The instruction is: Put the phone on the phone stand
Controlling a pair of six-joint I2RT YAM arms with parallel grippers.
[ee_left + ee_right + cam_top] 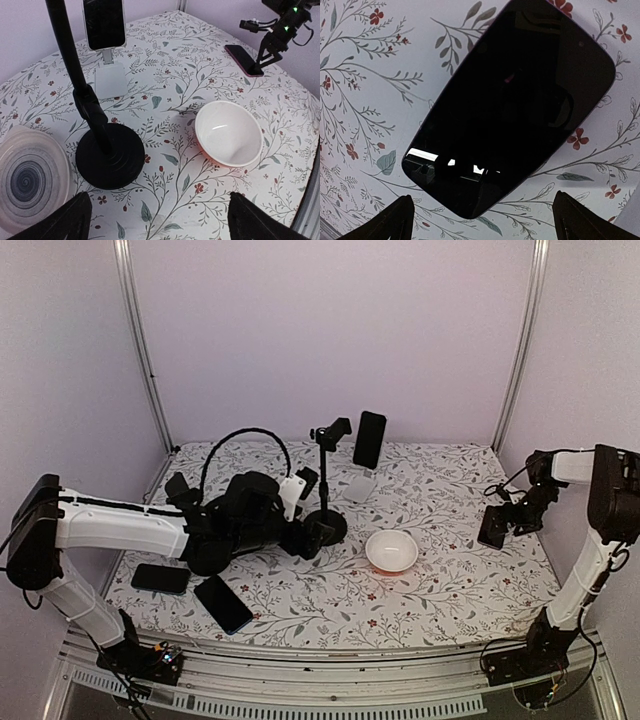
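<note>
**Q:** Right pincer [481, 197]: what state, and over what?
**A:** Spread wide and holding nothing. It hangs directly above the phone [515, 100], which lies flat on the desk [365, 60].

**Q:** Step in hand?
**A:** Probably the approach before the grasp. The next move calls for squaring the wrist to the phone's long edges, descending, then closing.

**Q:** And the goal?
**A:** The white stand [110, 80] already bears another phone [103, 22], while the black stand [107, 160] looks free. The left pincer [160, 210], also spread, hangs near its base.
</note>
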